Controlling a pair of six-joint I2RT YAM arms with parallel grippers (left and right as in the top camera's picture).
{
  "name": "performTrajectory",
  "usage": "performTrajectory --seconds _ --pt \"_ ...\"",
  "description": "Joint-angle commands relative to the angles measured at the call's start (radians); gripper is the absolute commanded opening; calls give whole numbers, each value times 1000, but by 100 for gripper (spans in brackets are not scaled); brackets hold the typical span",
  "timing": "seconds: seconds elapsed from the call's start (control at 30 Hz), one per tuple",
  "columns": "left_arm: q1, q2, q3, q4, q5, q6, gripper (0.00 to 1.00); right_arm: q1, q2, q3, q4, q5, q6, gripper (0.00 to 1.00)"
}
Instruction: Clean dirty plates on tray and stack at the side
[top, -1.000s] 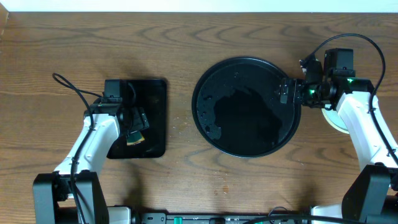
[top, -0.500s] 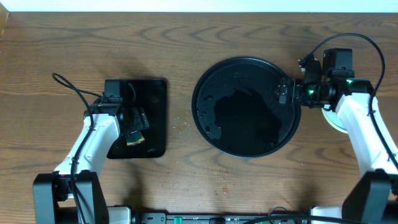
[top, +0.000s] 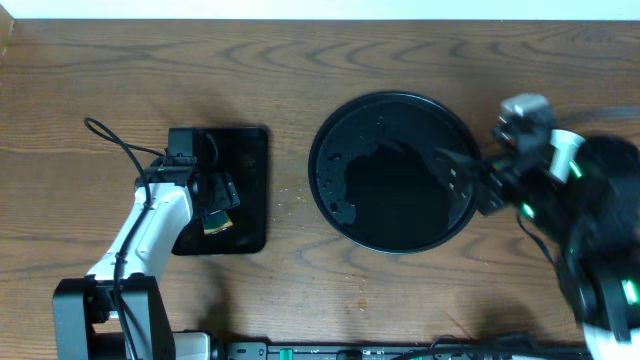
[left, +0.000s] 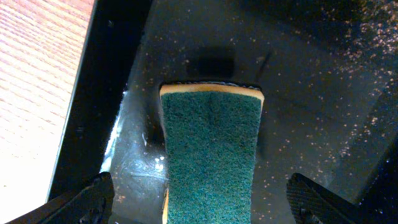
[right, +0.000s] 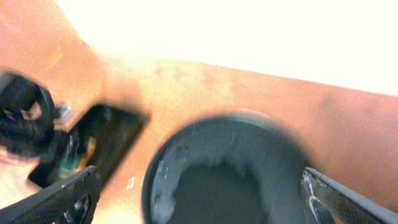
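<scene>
The round black tray (top: 390, 215) lies at table centre with wet streaks on it and no plate on it. It also shows, blurred, in the right wrist view (right: 217, 180). Part of a pale plate shows behind the right arm in the overhead view; the blurred right arm covers the table to the right of the tray. My right gripper (top: 462, 180) is open and empty, raised above the tray's right rim, and its fingers stand wide apart in the right wrist view (right: 199, 193). My left gripper (top: 222, 195) is open over a green-and-yellow sponge (left: 211, 155), its fingers (left: 199, 199) apart from the sponge's sides.
The sponge (top: 218, 222) lies on a small rectangular black tray (top: 245, 150) at the left, which is wet and speckled in the left wrist view (left: 311, 74). Bare wood table (top: 290, 60) surrounds both trays. A few crumbs (top: 292, 197) lie between them.
My right arm has swung fast up and toward the camera, now blurred, and covers most of the pale plate that showed at the far right. The left arm and sponge have not moved.
</scene>
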Motion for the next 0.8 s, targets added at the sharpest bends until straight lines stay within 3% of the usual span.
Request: performTrajectory --seconds 0.0,0.23,0.5,0.77 --pt "2 -1 0 -1 -19 3 89 1 -142 -103 82 104 -29 99" --pt "2 -2 0 -1 -19 3 89 -76 -554 -577 527 124 -47 99" --pt "2 -1 0 -1 -19 3 89 -115 -769 -937 910 129 -69 99" --pt "2 -1 0 -1 -19 3 89 -116 -814 -1112 980 142 -126 99"
